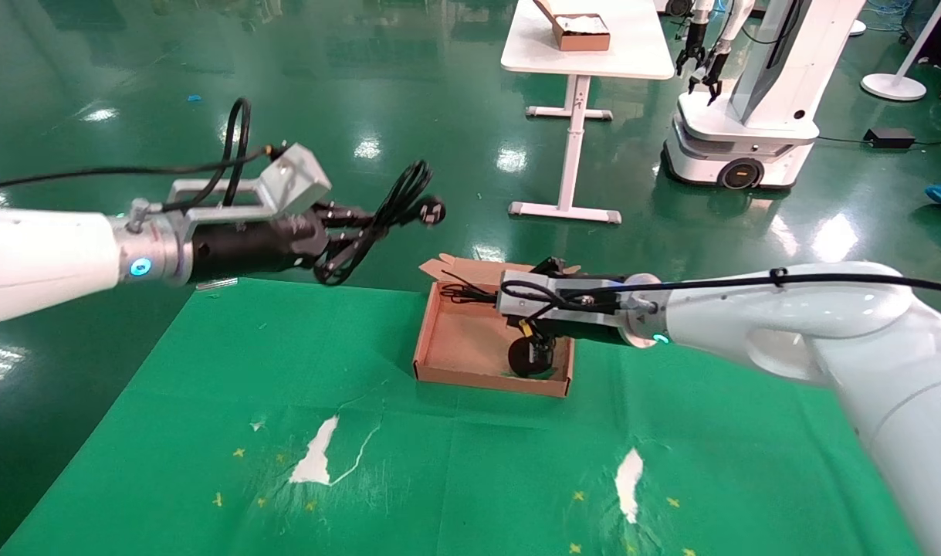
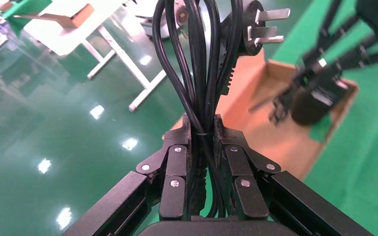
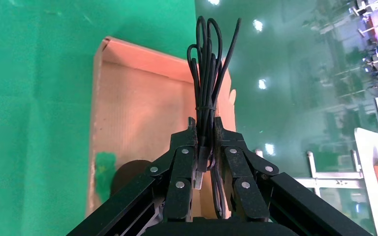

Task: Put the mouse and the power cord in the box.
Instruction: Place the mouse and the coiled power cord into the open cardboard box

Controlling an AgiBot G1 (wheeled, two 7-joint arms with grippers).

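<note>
My left gripper [image 1: 346, 232] is shut on the coiled power cord [image 1: 397, 202], held in the air to the left of the box and above the mat's far edge. In the left wrist view the loops [image 2: 197, 59] rise from the gripper [image 2: 203, 125], with the pronged plug [image 2: 258, 27] on top. My right gripper [image 1: 501, 301] hovers over the brown box [image 1: 458, 340], shut on the mouse's bundled thin cable [image 3: 207, 64]. The black mouse [image 1: 530, 357] dangles below it, low in the box's near right corner by a green smear [image 3: 103, 164]. Whether it touches the floor is unclear.
The box stands on a green mat [image 1: 285, 401] with torn white patches [image 1: 316, 455]. Behind, on the glossy green floor, stand a white table [image 1: 632, 58] holding a small reddish-brown box [image 1: 582, 32] and another white robot [image 1: 748, 116].
</note>
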